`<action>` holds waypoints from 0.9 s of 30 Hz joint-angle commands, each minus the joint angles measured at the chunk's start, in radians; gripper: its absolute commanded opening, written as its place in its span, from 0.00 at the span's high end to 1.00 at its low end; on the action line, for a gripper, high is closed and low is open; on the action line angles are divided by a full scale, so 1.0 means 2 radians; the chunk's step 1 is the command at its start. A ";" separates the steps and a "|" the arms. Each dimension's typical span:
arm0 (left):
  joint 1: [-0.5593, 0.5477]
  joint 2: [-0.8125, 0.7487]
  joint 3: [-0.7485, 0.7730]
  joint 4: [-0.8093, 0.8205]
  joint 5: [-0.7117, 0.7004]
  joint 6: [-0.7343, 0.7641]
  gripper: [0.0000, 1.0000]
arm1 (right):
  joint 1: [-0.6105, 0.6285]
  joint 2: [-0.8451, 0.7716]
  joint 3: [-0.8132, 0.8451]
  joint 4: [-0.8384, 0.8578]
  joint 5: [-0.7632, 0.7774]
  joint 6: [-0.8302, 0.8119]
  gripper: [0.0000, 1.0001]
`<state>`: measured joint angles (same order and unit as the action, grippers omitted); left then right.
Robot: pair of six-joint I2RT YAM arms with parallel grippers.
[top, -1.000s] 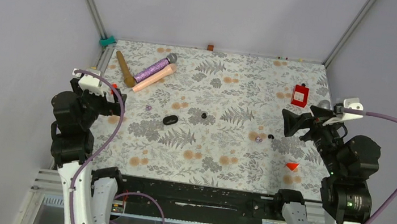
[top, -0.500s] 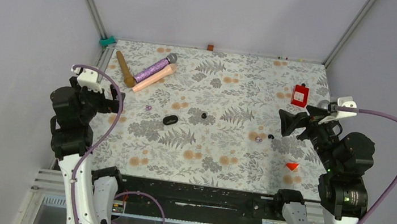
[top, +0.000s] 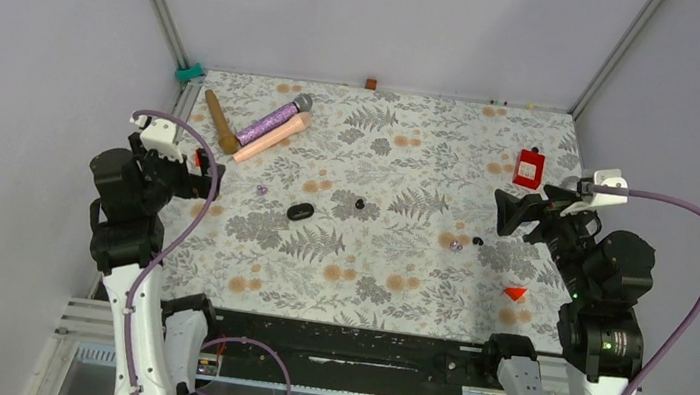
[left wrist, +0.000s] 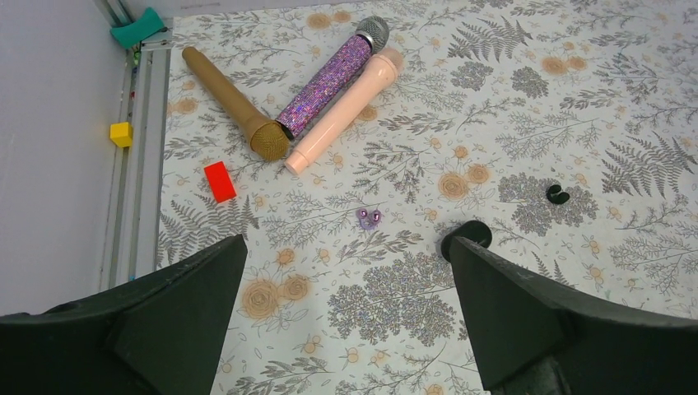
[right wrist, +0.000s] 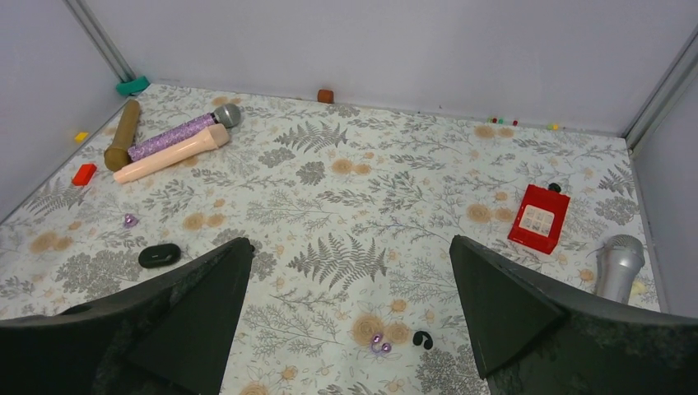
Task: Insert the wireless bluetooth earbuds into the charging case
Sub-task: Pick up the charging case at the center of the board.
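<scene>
Black oval charging case (top: 300,212) lying flat, purple earbuds (top: 261,189) and black earbuds (top: 359,203) loose either side

— Where is the top camera sitting?
— It is hanging high above the near edge, looking down over the whole desk (top: 387,273).
— And the wrist cameras?
— The left one is looking from low and close toward the far-left corner. The right one is facing across to the back wall (right wrist: 370,41) from farther off. Both are catching the pink microphone (left wrist: 342,111) and the purple earbuds (left wrist: 368,217).
</scene>
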<state>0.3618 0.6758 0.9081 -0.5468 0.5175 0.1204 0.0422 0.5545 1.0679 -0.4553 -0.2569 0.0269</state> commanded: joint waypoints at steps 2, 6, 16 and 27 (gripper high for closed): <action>0.003 -0.010 0.003 0.019 0.027 0.015 0.01 | 0.003 -0.001 -0.010 0.037 0.007 -0.011 0.01; 0.003 -0.015 0.000 0.019 0.021 0.019 0.01 | 0.003 -0.002 -0.018 0.044 0.004 -0.011 0.01; 0.003 -0.027 -0.010 0.027 0.010 0.019 0.01 | 0.003 0.002 -0.034 0.060 0.025 -0.023 0.01; 0.002 -0.006 -0.012 -0.010 0.094 0.069 0.01 | 0.000 0.001 -0.051 0.076 0.013 -0.033 0.02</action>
<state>0.3618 0.6281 0.8688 -0.5533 0.6125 0.1932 0.0422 0.5549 0.9726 -0.3691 -0.2256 -0.0200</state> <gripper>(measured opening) 0.985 0.988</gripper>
